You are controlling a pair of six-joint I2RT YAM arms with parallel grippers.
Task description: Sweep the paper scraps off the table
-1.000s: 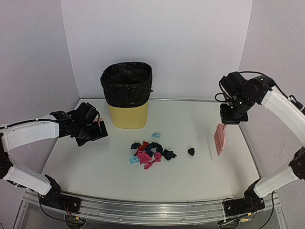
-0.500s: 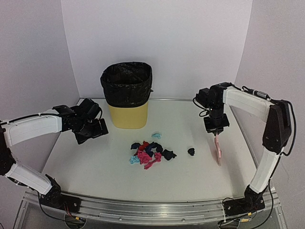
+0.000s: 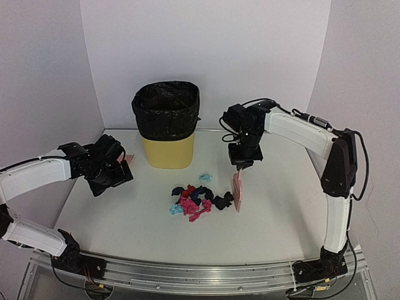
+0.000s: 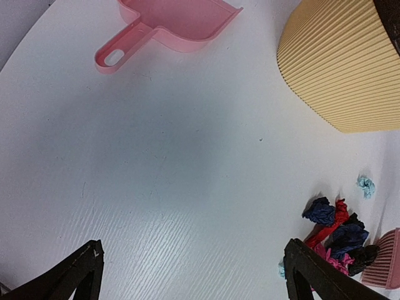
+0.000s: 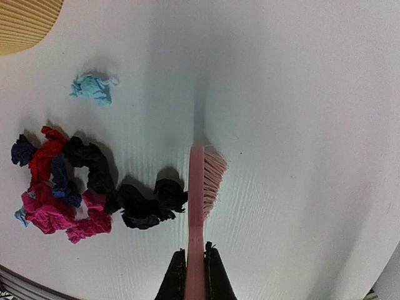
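Over the whole scene from the top camera, the right arm is reaching in across the white surface point(image 3: 125, 212), and the right fingers point(image 3: 240, 164) are gripping a pink brush point(image 3: 237, 190) that is hanging nearly upright beneath them, its lower end meeting the surface just right of the paper scraps point(image 3: 197, 201). Those scraps are lying in a loose heap of pink, red, navy and black near the middle, in front of a yellow bin point(image 3: 167, 125) with a black liner, while one light blue wad point(image 3: 204, 177) is sitting apart on the bin side of the heap. Off to the left, the left fingers point(image 3: 119, 175) are hovering above the surface beside a pink dustpan point(image 3: 127, 159) (only a sliver of it is showing past the arm). Seen from the left wrist, the left fingers point(image 4: 69, 281) are standing wide apart with nothing between them; the dustpan point(image 4: 175, 22) is lying flat at the top, the bin point(image 4: 340, 62) is rising at upper right, and the scraps point(image 4: 337, 234) are clustering at lower right. Seen from the right wrist, the right fingers point(image 5: 178, 278) are clamping the brush point(image 5: 203, 181) by its handle, its bristles are facing away from the scraps point(image 5: 69, 187), and a black wad point(image 5: 169, 194) is touching its back.
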